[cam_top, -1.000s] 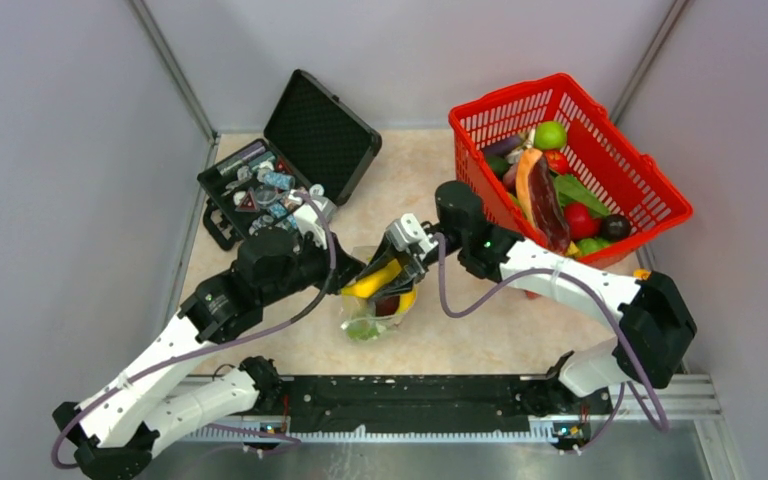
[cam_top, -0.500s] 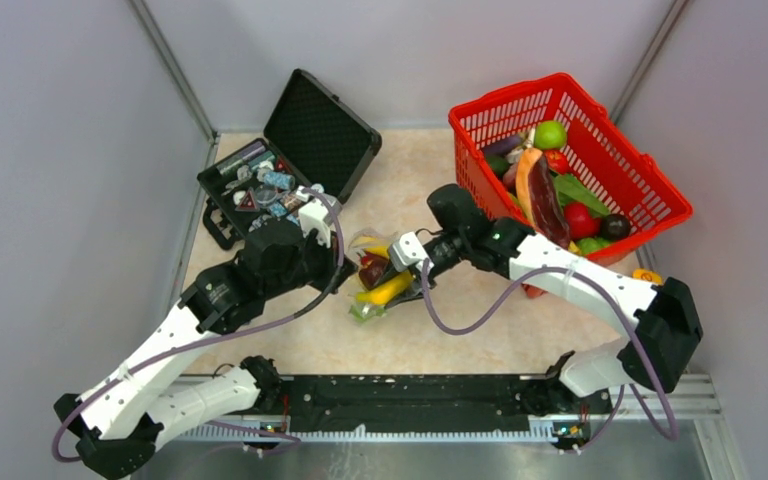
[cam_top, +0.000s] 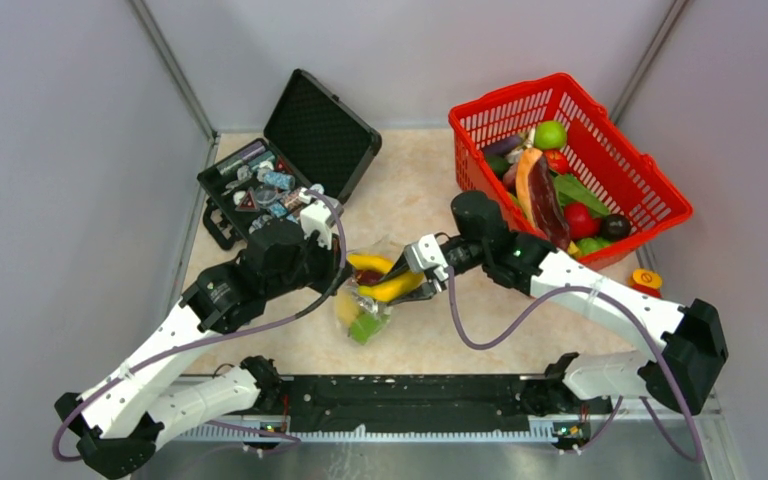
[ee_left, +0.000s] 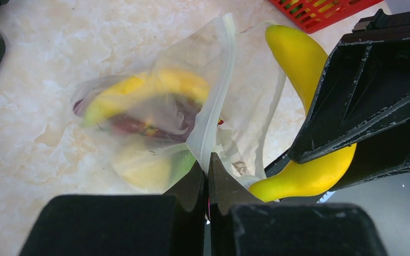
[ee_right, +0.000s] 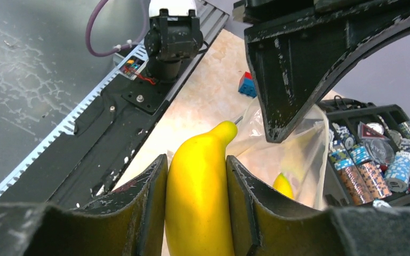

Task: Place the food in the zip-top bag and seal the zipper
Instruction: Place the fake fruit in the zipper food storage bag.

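Banana (cam_top: 392,288) now beside bag (cam_top: 358,312); basket (cam_top: 490,113) beyond

Yellow banana (cam_top: 390,288) held by right gripper (cam_top: 412,287) over clear zip-top bag (cam_top: 363,305), red basket (cam_top: 615,150) of food (cam_top: 560,190) at far right

Clear thin plastic zip-top bag (ee_left: 155,106): crinkled, semi-glossy film, hazy over its contents.
Whitish plastic zipper strip (ee_left: 217,96): smooth, semi-opaque.
Yellow curved plastic toy banana (ee_right: 197,202): smooth, high gloss.
Black right gripper fingers (ee_right: 139,218): matt hard plastic, finely textured, edges scuffed pale.
Red plastic mesh basket (cam_top: 505,95): smooth, slight sheen.
Black hard-shell case (cam_top: 322,130): matt lid lining, dimpled like foam.
Beige marbled tabletop (cam_top: 420,170): smooth, low sheen.
Silver toothed rail (cam_top: 430,433): bare metal.
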You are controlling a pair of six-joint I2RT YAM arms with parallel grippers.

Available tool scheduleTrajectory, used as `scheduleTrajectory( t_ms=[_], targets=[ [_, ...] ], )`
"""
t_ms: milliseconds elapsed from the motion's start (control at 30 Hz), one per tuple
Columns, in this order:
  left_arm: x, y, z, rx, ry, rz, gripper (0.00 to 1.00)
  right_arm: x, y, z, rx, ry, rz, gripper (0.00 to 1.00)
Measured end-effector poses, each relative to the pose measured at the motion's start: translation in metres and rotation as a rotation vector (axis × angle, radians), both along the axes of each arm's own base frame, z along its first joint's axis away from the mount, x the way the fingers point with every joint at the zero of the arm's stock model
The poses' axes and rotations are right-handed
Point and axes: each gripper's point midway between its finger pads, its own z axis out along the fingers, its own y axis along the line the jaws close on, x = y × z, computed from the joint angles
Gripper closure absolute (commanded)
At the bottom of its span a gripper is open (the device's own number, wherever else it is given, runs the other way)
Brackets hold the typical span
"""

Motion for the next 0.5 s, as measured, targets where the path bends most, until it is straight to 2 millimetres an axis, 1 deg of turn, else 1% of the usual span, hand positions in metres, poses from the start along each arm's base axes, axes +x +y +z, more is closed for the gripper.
scheduleTrajectory(
  t_ms=[200,333,500],
  targets=[
    [-0.002,0.002,-0.003,0.014,0.010,0.002,1.00,-0.002,-0.002,-0.008,0.011,0.018,-0.013,1.00],
    [-0.001,0.004,-0.004,0.019,0.010,0.008,1.00,-0.003,-0.001,-0.003,0.031,0.017,-0.004,1.00],
    [-0.001,0.004,-0.005,0.027,0.005,-0.001,1.00,0.002,-0.001,0.003,0.061,0.017,-0.011,1.00]
  ],
)
